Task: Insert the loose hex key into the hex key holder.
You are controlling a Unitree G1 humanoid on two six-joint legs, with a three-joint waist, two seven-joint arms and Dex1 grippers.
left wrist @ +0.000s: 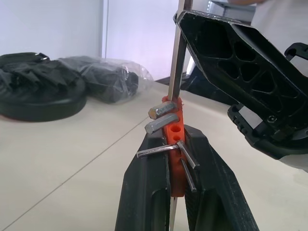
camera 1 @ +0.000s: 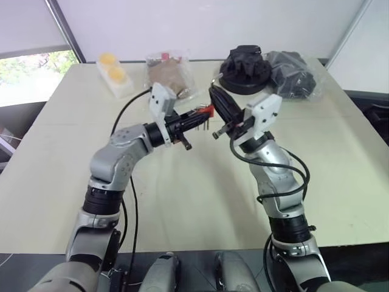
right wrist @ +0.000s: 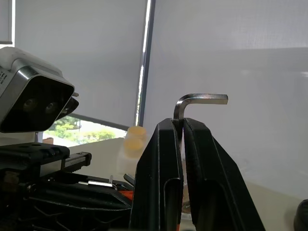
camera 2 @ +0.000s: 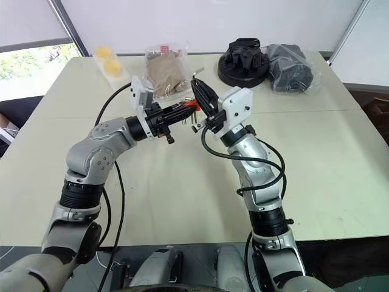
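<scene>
Your loose hex key (right wrist: 182,109) is pinched in the right gripper (right wrist: 179,126), jaws clenched tight on the long shaft, with the short bent end poking out past the fingertips. In the left wrist view you can see that shaft (left wrist: 177,67) running right down against the side of the hex key holder (left wrist: 174,139), touching it or just about; whether it's actually seated in a hole, can't tell.

The holder is the little red-orange block with its short silver keys fanned out, and your left gripper (camera 1: 196,119) has its jaws clamped on it. Both grippers meet in the middle of the head views, upper centre of the frame, held up above the worktop (camera 1: 182,201).

Further out, along the far edge of the worktop: a clear container with two yellow round things (camera 1: 113,74) inside at upper left, a clear bag of brown stuff (camera 1: 170,76) next to it, then a black round item (camera 1: 245,68) and a plastic bag holding something dark (camera 1: 295,74) at upper right.
</scene>
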